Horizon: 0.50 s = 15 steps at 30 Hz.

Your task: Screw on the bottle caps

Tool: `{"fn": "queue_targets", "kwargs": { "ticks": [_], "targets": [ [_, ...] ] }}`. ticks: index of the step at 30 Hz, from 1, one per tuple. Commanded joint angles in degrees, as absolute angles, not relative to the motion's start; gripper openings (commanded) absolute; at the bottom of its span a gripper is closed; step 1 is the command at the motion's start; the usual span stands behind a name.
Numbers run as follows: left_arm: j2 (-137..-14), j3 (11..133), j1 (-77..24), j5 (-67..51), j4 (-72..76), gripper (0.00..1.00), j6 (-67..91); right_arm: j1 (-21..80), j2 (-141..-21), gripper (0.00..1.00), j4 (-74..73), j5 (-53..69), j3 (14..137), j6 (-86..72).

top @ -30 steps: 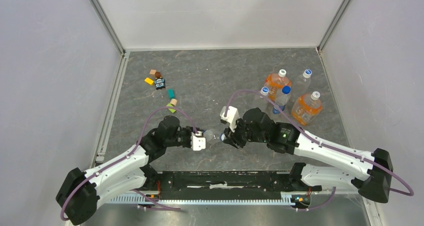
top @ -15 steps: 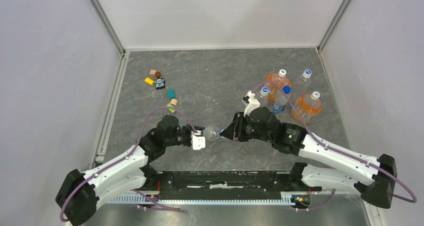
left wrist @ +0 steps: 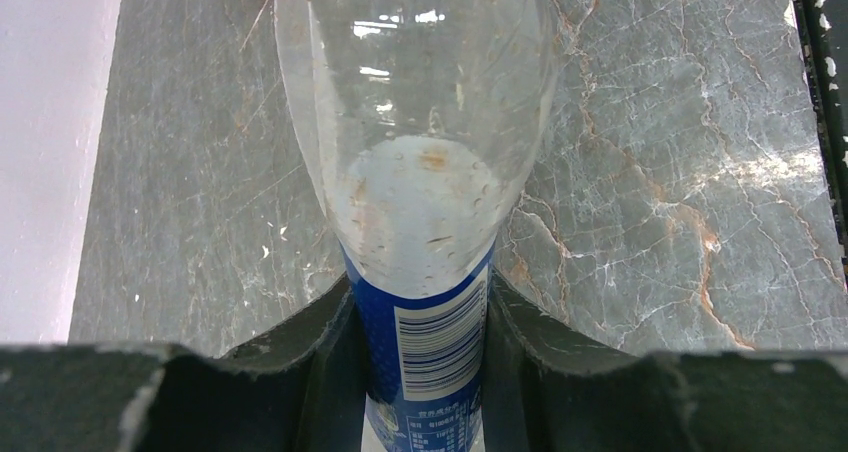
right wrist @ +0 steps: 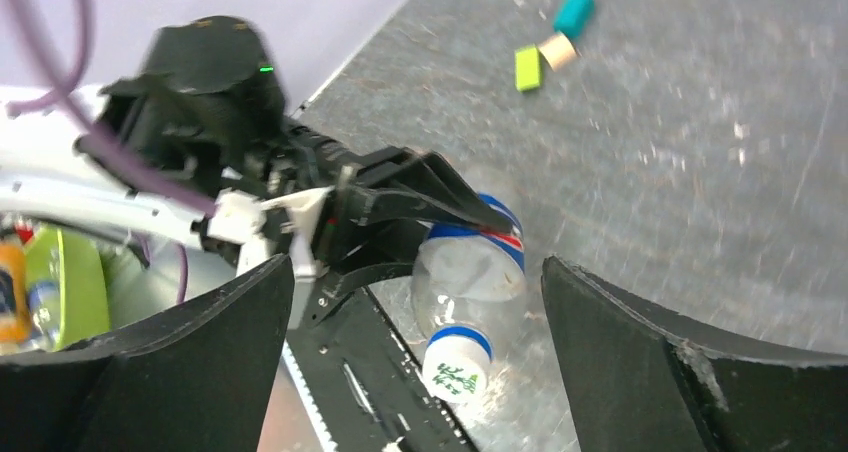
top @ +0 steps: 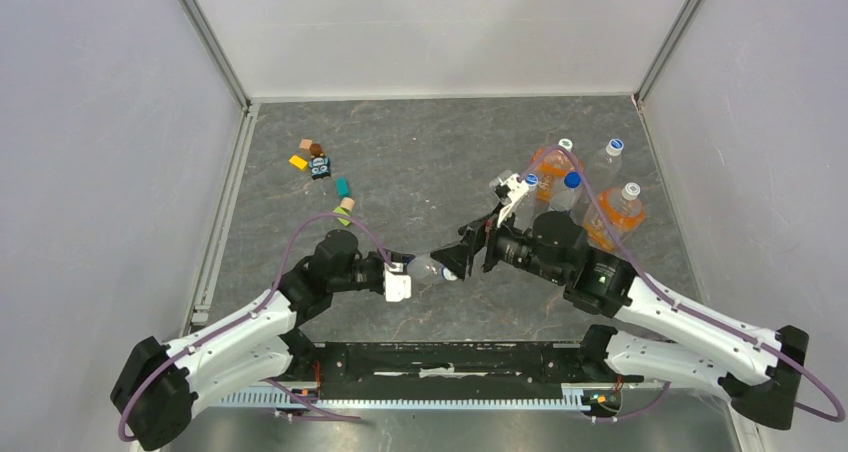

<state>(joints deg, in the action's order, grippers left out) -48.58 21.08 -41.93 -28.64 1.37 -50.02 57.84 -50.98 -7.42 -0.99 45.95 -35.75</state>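
Toward 6 o'clock on the table [top: 400,152]: right gripper [top: 462,255] just sprang wide apart, letting go of the cap [right wrist: 455,370]. Cap sits on the blue-label bottle [left wrist: 420,222], which is clamped in the left gripper [top: 405,277]. Likely this cap's not done yet.

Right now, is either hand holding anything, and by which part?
The left hand grips the bottle around its blue label band. The right hand is open, holding nothing.
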Motion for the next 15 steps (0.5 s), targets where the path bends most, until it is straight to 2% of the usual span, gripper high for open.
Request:
{"fn": "queue_targets", "kwargs": {
  "ticks": [1, 4, 9, 15],
  "targets": [
    [-49.0, 23.2, -42.3, -30.3, 2.0, 0.43, -50.4, 57.7, -46.9, 0.98, 2.2, 11.2, 46.2, -10.0],
    [-49.1, 23.2, -42.4, -30.3, 2.0, 0.43, -50.4, 57.7, -44.7, 0.98, -1.3, 14.3, 45.6, 4.8],
    [-49.4, 23.3, -42.3, -30.3, 1.8, 0.43, -50.4, 57.7, -45.1, 0.98, -15.1, 20.8, 47.6, 29.6],
    [-49.6, 23.5, -42.4, -30.2, 1.4, 0.43, -50.4, 57.8, -47.0, 0.95, -26.2, 21.1, 50.5, 47.2]
  ]
}}
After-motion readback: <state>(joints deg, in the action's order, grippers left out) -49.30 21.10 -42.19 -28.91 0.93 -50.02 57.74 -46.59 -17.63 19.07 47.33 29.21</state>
